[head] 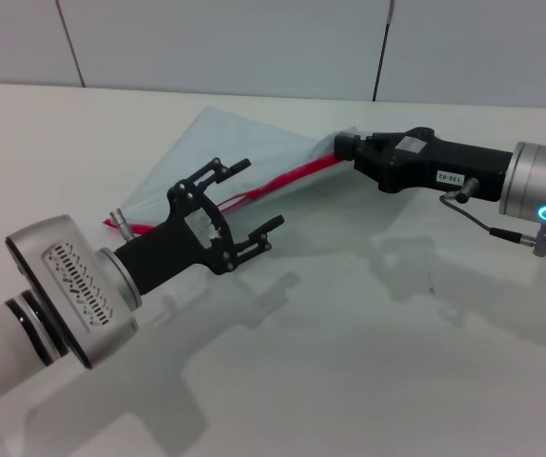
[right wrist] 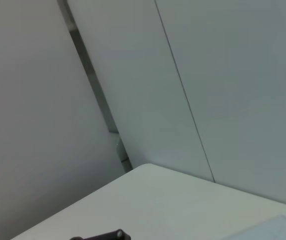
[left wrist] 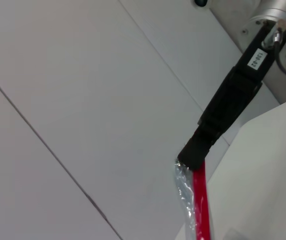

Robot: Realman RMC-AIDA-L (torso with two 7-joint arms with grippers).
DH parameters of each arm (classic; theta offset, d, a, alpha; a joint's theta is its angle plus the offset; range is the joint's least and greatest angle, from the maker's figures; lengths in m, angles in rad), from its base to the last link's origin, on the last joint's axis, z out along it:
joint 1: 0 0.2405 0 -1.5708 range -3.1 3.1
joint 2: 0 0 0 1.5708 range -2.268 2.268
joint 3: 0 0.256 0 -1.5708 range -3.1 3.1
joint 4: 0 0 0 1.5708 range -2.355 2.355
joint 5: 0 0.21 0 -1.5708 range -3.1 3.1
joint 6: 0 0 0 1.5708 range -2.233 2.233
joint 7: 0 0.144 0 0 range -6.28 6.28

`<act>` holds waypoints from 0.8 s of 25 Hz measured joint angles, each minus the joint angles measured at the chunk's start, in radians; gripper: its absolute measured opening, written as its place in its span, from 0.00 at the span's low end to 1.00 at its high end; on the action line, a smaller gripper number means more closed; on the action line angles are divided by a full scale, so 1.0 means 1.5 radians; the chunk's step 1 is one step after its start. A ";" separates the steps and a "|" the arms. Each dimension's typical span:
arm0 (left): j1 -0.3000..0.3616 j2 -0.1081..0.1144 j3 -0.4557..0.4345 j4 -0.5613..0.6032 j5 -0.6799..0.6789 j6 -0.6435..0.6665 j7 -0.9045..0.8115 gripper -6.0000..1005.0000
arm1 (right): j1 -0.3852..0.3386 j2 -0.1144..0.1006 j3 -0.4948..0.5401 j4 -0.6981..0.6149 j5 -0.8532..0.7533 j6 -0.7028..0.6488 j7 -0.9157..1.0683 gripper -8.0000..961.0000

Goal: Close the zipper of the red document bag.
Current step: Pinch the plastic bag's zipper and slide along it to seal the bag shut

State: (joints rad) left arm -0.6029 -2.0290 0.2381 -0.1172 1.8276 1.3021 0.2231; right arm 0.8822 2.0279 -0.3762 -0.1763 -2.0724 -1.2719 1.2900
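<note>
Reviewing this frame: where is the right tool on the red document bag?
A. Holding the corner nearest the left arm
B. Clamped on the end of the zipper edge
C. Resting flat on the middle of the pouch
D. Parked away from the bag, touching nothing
B: the right tool meets the far end of the zipper on the red document bag, while the left tool, fingers spread, is near the bag's other end.

Left arm point(head: 25, 314): pale tube, black ring bands, silver wrist housing with slotted vent grille. Left gripper point(head: 249, 205): black skeletal linkage, thin jaws, small screws at pivots. Right arm point(head: 539, 186): silver cylinder, glowing blue-green ring light, thin dark cable looping to a plug. Right gripper point(head: 344, 150): solid black block, white printed label.
</note>
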 joint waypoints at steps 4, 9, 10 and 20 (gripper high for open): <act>0.000 0.000 0.003 0.000 0.001 0.000 0.001 0.77 | 0.000 0.000 -0.004 0.000 0.000 -0.011 0.000 0.03; -0.001 0.001 0.003 0.000 0.001 0.000 0.001 0.58 | -0.002 0.000 -0.005 0.000 0.000 -0.015 -0.002 0.03; -0.001 0.001 0.004 0.000 0.001 0.000 0.001 0.55 | -0.003 0.000 -0.005 0.000 0.000 -0.015 -0.002 0.03; -0.001 0.002 0.000 0.001 -0.001 -0.016 0.001 0.31 | -0.008 0.000 -0.005 -0.001 0.000 -0.020 -0.003 0.03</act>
State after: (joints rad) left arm -0.6047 -2.0263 0.2376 -0.1150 1.8262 1.2774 0.2239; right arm 0.8701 2.0273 -0.3844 -0.1776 -2.0723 -1.3015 1.2856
